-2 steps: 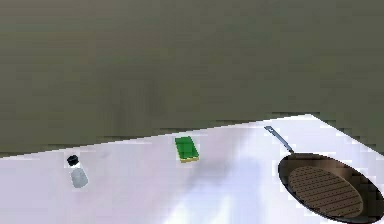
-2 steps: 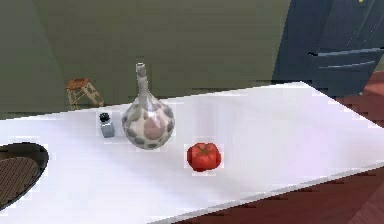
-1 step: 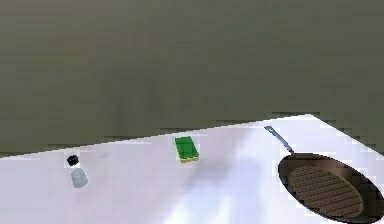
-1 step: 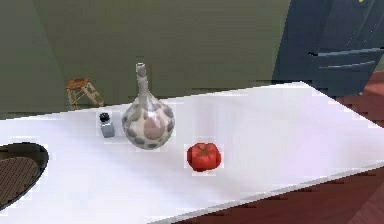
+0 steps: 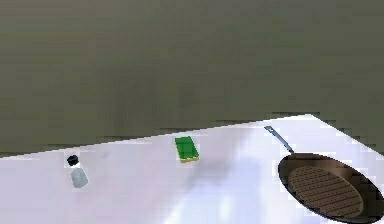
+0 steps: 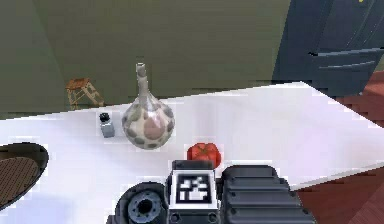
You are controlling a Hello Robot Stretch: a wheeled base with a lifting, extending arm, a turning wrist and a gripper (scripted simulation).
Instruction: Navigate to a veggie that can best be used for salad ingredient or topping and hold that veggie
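Observation:
A small red round thing, tomato-like [image 6: 204,153], lies on the white table [image 6: 280,120] in the arm side view, just below the middle. The gripper's dark body [image 6: 203,170], with a white marked square on it, rises from the bottom edge right up against that red thing. I can't make out its fingers, so I cannot tell whether it holds anything.
A speckled long-necked vase [image 6: 148,115] and a small shaker [image 6: 105,123] stand behind the red thing. A dark ribbed pan [image 6: 15,175] lies at the left edge. Ahead, the white top [image 5: 130,195] bears a green sponge [image 5: 187,150], the shaker [image 5: 77,172] and the pan [image 5: 325,187]. A wooden stool [image 6: 85,93] stands beyond.

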